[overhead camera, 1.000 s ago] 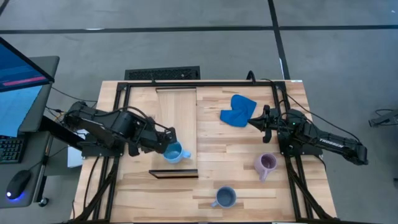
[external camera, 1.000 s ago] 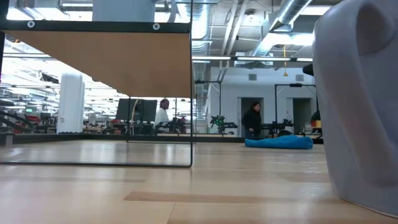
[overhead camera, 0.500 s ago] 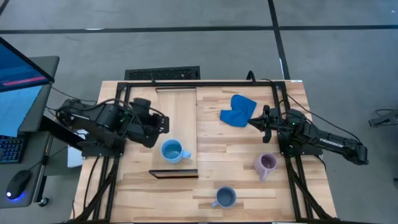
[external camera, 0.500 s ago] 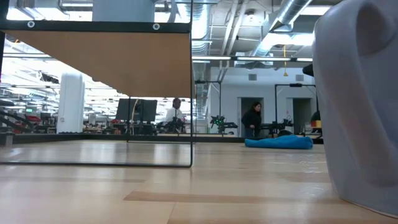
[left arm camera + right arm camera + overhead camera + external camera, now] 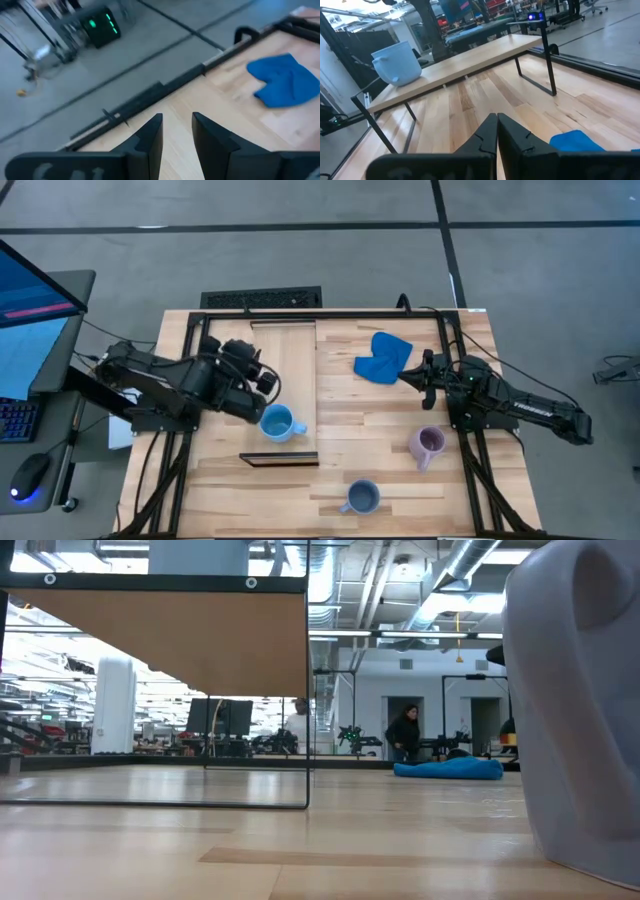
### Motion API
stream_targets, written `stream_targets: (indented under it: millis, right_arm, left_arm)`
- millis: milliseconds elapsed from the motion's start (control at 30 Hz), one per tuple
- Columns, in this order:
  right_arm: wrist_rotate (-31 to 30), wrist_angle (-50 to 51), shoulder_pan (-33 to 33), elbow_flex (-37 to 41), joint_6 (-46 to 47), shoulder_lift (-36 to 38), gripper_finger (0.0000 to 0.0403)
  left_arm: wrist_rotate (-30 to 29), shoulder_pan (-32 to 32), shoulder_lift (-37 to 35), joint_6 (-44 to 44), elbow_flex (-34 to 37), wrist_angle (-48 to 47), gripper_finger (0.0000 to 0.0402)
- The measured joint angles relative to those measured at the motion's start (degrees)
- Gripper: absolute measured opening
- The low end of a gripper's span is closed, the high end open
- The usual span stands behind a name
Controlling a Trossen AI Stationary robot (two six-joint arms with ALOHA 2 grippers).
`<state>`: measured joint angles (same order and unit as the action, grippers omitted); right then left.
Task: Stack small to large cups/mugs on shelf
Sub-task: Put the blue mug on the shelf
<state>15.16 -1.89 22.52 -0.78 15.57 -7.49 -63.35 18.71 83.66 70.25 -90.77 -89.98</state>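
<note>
Light sky-blue mug (image 5: pixel 279 423) upright on pale wood shelf (image 5: pixel 284 370), near shelf's dark-edged end, handle toward table centre, glossy, empty inside. Lilac mug (image 5: pixel 428 444) upright on tabletop (image 5: pixel 370 430), right side. Slate-blue mug (image 5: pixel 360 497) upright on tabletop near front edge. Left gripper (image 5: pixel 266 379) above shelf just beside sky-blue mug, fingers (image 5: pixel 150 137) parted, holding nothing. Right gripper (image 5: pixel 410 372) near blue cloth (image 5: pixel 382 357), fingers (image 5: pixel 487 131) pressed together, nothing between.
</note>
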Motion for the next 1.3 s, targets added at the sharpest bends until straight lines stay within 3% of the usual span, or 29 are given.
stream_targets:
  millis: [233,333,467,600,867,1067,1133,1300]
  right_arm:
    - [0.0,-2.5,0.0,0.0,-0.8,0.0,0.0033]
    - [0.2,-6.7,0.0,0.0,-0.9,0.0,0.0033]
    - [7.0,-13.4,0.0,-0.2,-1.6,0.0,0.0033]
    - [11.9,-13.0,-1.1,-3.8,-5.8,0.0,0.0033]
    - [10.2,4.6,-7.3,-19.7,-20.6,-7.8,0.0033]
    - [2.9,18.8,-12.4,-31.4,-29.8,-19.6,0.0033]
    - [0.0,20.9,-13.5,-34.2,-30.5,-23.6,0.0033]
    - [-0.3,24.5,-16.2,-41.0,-24.9,-32.0,0.0033]
  left_arm:
    - [-8.3,7.4,-8.6,14.6,17.0,0.5,0.0092]
    - [-11.4,12.8,-13.2,17.3,25.3,5.2,0.0083]
    - [-17.2,19.7,-19.2,17.5,35.3,12.6,0.0065]
    - [-20.5,23.4,-23.8,17.3,42.0,16.0,0.0047]
    - [-23.3,25.1,-26.5,16.6,47.8,16.5,0.0020]
    - [-26.1,26.5,-26.4,17.9,50.8,16.4,0.0002]
    - [-26.6,26.9,-26.4,18.9,52.2,16.4,0.0002]
    - [-26.7,26.9,-26.4,20.5,55.5,16.8,0.0000]
